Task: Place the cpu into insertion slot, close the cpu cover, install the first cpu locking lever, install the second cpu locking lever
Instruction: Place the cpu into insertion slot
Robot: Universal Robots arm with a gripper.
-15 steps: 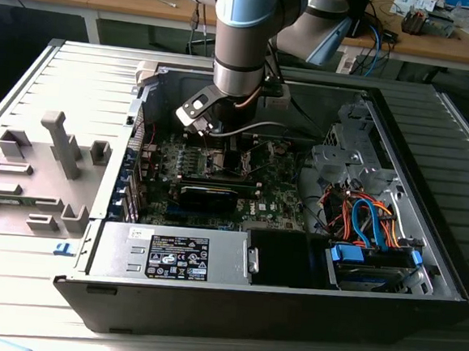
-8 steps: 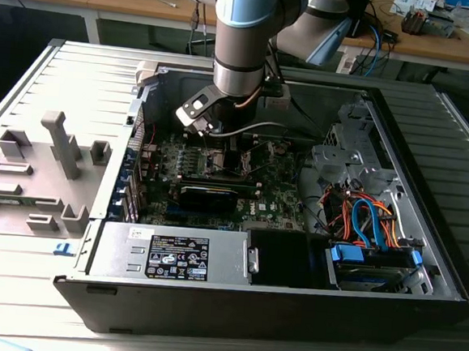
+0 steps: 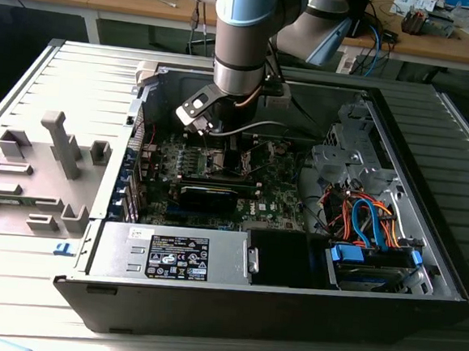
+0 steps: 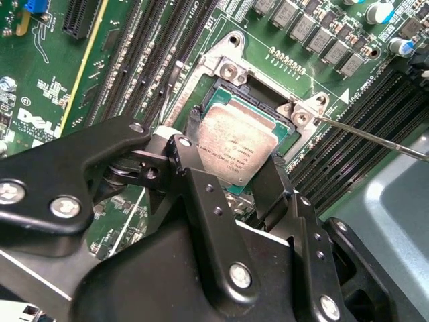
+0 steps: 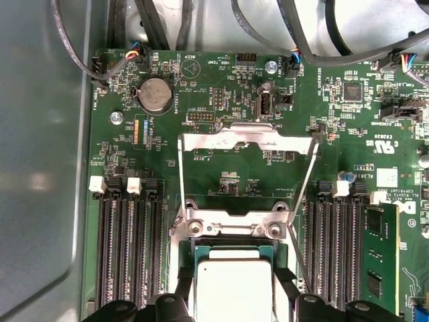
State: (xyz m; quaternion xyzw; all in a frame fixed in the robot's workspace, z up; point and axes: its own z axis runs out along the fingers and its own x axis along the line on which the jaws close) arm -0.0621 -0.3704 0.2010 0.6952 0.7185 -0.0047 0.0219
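Second wrist view, item one: my pincer (image 4: pixel 236 142). Its black fingers (image 4: pixel 194 181) are drawn in on two opposite edges of the cpu (image 4: pixel 239 151) and clamped on it, with no gap visible on either side. Both fingertips reach down beside the chip.

Item two: the cpu. Flat and square, with a dull silvery-grey top carrying faint print and a narrow green border on the sides that show. It lies level between my fingers, right at the insertion slot (image 4: pixel 261 99), inside its dark rim. I cannot tell whether it is fully seated.

Item three: the cpu cover (image 5: pixel 248 139), first wrist view. A thin silvery frame, swung open and standing back from the slot, so the chip below is uncovered.

Item four: a thin metal lever rod (image 4: pixel 375 137), slanting away from a corner of the slot's bracket, not latched down.

Item five, surroundings: a green motherboard (image 5: pixel 221 100), black memory slots (image 5: pixel 127 248) on either side of the socket, and a round coin battery (image 5: pixel 155 94). In the exterior view my arm (image 3: pixel 244 30) reaches down into an open computer case (image 3: pixel 431 158).
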